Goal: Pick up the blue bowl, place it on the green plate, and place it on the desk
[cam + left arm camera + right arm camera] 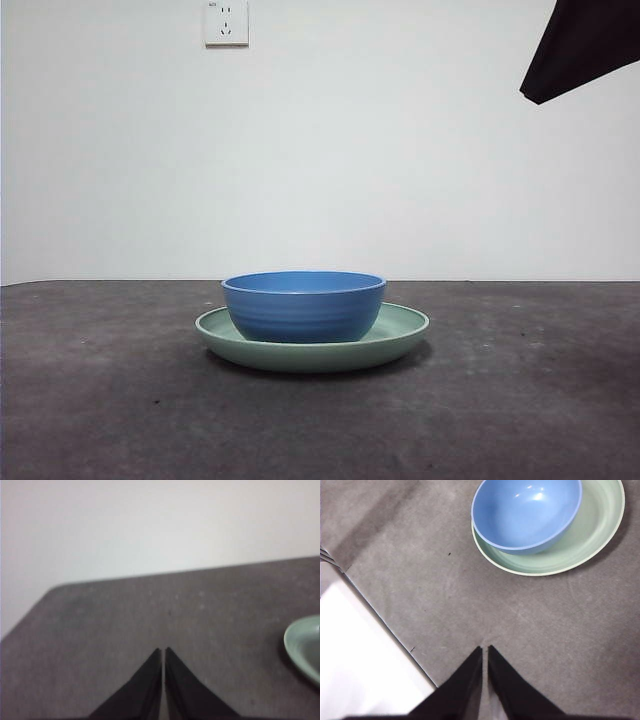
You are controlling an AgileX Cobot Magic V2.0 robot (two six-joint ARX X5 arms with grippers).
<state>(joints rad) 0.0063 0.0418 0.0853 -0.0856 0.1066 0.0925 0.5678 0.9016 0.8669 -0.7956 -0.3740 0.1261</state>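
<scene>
Both grippers closed and empty, right gripper (485, 649) raised well apart from blue bowl (303, 305), left gripper (163, 651) beside. Bowl seated off-centre inside green plate (400, 330), mid-frame on mottled grey desk (100, 400). White wall (350, 150) and socket (226, 22) behind; plate cut off in left wrist view.

- You've got 1 blue bowl (303, 306), well beyond the fingers.
- 1 green plate (400, 336) under it.
- 1 desk (520, 400).
- 1 wall socket (226, 22).
- 2 grippers: left gripper (163, 651), right gripper (485, 649).
</scene>
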